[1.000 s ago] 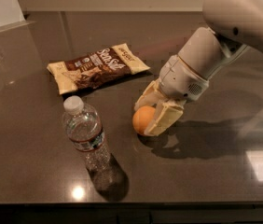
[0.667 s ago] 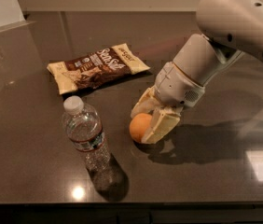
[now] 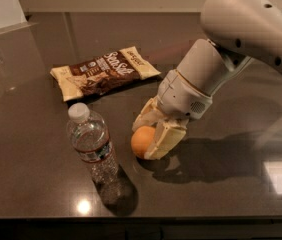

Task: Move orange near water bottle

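The orange (image 3: 141,142) sits on the desk (image 3: 221,194), being released by the gripper (image 3: 148,140), whose arm reaches in from the upper right. The water bottle (image 3: 92,144) stands upright just to the orange's left (only a narrow gap between them), so any nudge looks leftward and short.

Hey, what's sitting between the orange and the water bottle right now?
Nothing: in the camera view only bare tabletop separates the orange from the water bottle. The gripper is releasing the orange.
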Tool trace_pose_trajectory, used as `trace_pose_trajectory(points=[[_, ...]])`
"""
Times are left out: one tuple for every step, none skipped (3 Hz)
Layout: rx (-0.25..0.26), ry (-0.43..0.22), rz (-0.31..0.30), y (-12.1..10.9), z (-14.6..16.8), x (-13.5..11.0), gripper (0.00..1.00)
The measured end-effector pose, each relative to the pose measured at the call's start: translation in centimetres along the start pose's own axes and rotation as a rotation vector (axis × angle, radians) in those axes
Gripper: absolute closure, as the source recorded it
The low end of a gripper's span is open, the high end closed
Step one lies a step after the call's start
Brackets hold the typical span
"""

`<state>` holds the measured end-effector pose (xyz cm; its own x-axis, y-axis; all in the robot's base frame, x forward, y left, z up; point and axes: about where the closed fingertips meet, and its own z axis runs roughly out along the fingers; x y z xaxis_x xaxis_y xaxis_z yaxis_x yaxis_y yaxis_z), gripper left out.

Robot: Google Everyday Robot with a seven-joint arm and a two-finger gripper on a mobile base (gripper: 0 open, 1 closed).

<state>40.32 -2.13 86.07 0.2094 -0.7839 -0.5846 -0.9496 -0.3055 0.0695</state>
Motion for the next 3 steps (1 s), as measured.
trace_pose_trajectory(points=[[-0.004,-0.005,-0.003,0.11,0.37,-0.48,0.37],[0.001,-0.005,0.001,0.16,0.47,-0.49,0.13],[0.015,-0.006,0.006,0.15,0.33,-0.24,0.00]])
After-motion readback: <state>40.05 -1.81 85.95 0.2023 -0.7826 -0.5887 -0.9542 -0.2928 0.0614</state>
